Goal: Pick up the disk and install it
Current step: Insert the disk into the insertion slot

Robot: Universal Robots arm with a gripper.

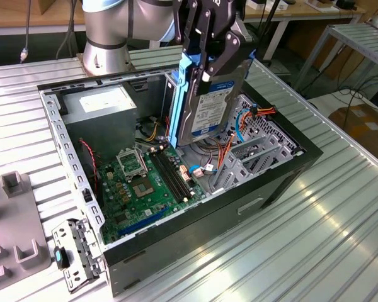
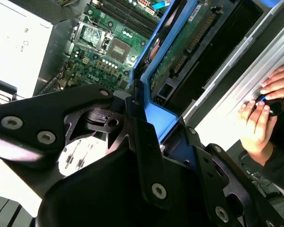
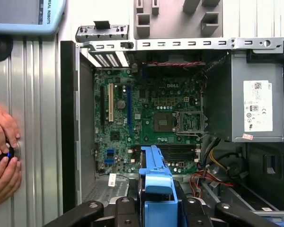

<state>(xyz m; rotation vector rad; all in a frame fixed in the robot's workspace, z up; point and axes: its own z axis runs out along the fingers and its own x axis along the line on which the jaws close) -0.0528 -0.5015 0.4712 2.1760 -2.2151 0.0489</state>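
Silver with blue rails, the disk hangs upright over the open case. We see the hand clamped on its top end, long axis near vertical, label facing the exterior view's right.

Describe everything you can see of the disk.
The disk is a flat silver-metal rectangle with a white-and-blue label, framed by blue plastic rails. The second wrist view shows a green circuit board on its other face. It hangs on edge, nearly upright, over the open computer case, clamped at its upper end by the gripper.
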